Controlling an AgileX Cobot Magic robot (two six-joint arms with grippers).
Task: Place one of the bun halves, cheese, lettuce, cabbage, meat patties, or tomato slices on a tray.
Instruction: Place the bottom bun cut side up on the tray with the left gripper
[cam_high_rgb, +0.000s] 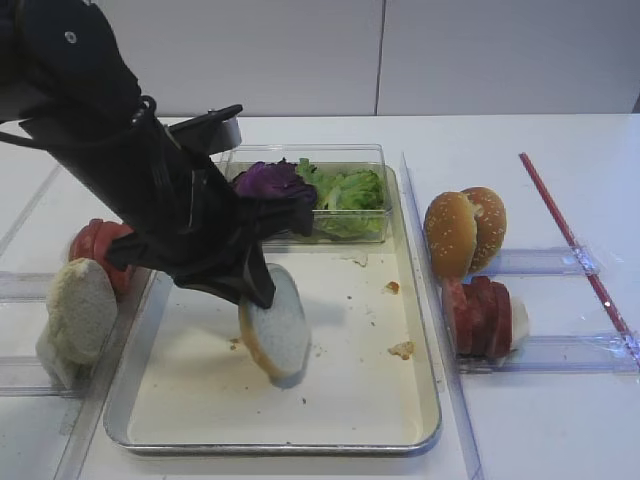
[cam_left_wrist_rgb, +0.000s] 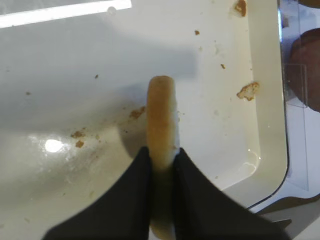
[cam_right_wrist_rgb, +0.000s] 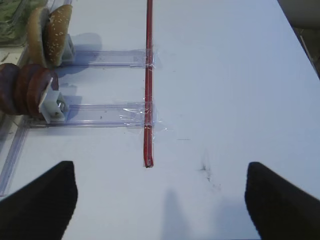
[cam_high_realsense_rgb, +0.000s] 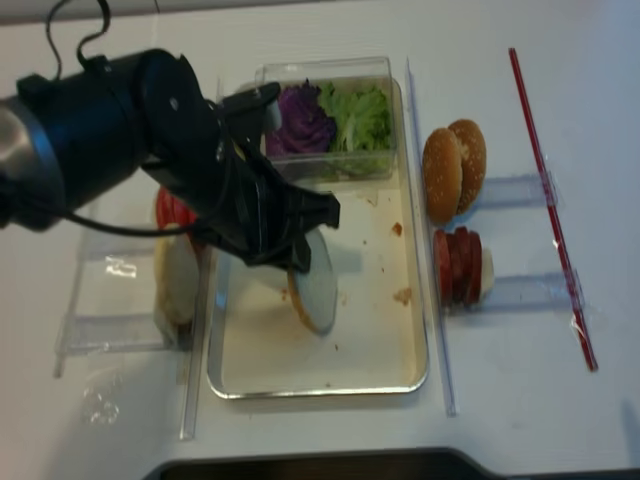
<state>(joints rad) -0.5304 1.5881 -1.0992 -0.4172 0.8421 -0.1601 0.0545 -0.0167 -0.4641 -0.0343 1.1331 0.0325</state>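
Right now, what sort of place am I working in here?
Probably a mock burger-assembly station on a white tabletop, not a real kitchen. Ingredients stand sorted in clear racks: sesame bun tops, meat patties. A metal tray sits in the middle, where the left gripper holds a bun half.

Left end effector (cam_left_wrist_rgb: 161, 165) clamped, angled downward; right end effector (cam_right_wrist_rgb: 160, 200) spread wide.

White table (cam_high_rgb: 560, 420) under tray (cam_high_rgb: 425, 400)

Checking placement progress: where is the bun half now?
Bun half sits pinched on edge in the left gripper, over the tray middle, below the cabbage.
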